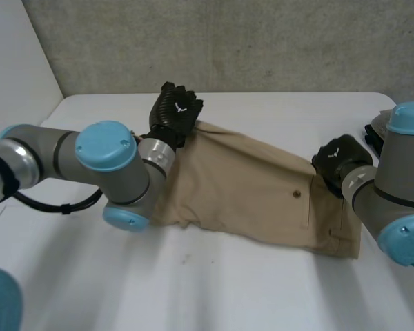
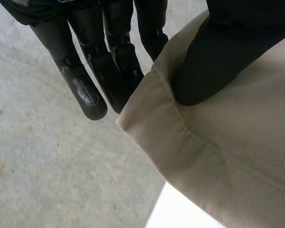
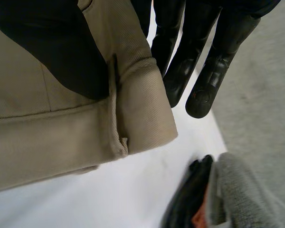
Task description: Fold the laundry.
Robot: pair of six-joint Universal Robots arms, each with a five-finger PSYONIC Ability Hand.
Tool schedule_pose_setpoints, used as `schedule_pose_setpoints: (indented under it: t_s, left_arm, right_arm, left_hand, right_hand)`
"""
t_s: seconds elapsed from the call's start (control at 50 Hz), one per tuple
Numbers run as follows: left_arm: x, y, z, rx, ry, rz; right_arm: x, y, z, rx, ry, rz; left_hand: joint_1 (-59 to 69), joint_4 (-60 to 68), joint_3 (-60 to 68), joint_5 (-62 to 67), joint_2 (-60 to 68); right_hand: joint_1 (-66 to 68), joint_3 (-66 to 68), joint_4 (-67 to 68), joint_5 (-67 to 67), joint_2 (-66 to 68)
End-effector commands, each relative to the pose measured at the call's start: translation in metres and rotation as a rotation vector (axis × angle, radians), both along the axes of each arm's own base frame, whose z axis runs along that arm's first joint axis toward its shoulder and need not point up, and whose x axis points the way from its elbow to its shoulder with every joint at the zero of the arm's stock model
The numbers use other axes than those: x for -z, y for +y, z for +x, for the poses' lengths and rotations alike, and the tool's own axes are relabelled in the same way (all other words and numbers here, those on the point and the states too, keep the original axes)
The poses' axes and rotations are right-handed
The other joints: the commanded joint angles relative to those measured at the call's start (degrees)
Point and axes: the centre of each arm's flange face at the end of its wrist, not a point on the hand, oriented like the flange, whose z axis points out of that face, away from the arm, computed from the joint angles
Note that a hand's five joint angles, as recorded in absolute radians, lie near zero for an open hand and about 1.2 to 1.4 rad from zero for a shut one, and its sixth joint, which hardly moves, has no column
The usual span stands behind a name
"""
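Tan shorts lie folded across the middle of the white table. My left hand pinches their far left corner: in the left wrist view the thumb lies on top of the hemmed corner and the fingers reach beneath it. My right hand grips the right end at the waistband, where the thumb presses the thick band against the fingers behind it. A small button shows near the right end.
A grey wall rises behind the table's far edge. At the right table edge lies a grey and dark item, seen beyond my right fingertips as a grey cloth with a black part. Bare table lies in front of the shorts.
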Motion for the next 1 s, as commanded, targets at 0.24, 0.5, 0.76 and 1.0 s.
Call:
schedule_pose_setpoints:
  t_s: [0.24,0.5,0.76,1.0]
  left_arm:
    - [-0.216,-0.036,0.024,-0.095,0.54,-0.59]
    - [-0.215,-0.005,0.046,-0.061,0.536,-0.514]
    - [-0.024,0.025,0.056,-0.064,0.188,-0.011]
    - [0.004,0.104,0.085,-0.062,-0.111,0.284]
  right_arm:
    - [-0.182,-0.077,0.047,-0.15,-0.384,-1.084]
    - [-0.17,-0.085,0.052,-0.179,-0.445,-0.953]
    - [-0.003,-0.071,0.061,-0.295,-0.304,-0.473]
    - [0.007,-0.012,0.023,-0.157,-0.165,-0.044]
  left_hand:
    - [14.4,11.1,11.7,13.2,11.3]
    - [14.4,11.1,11.7,13.2,11.3]
    - [14.4,11.1,11.7,13.2,11.3]
    - [14.4,11.1,11.7,13.2,11.3]
  right_hand:
    - [23.4,11.9,12.0,13.3,13.0]
    - [23.4,11.9,12.0,13.3,13.0]
    - [23.4,11.9,12.0,13.3,13.0]
    - [23.4,11.9,12.0,13.3,13.0]
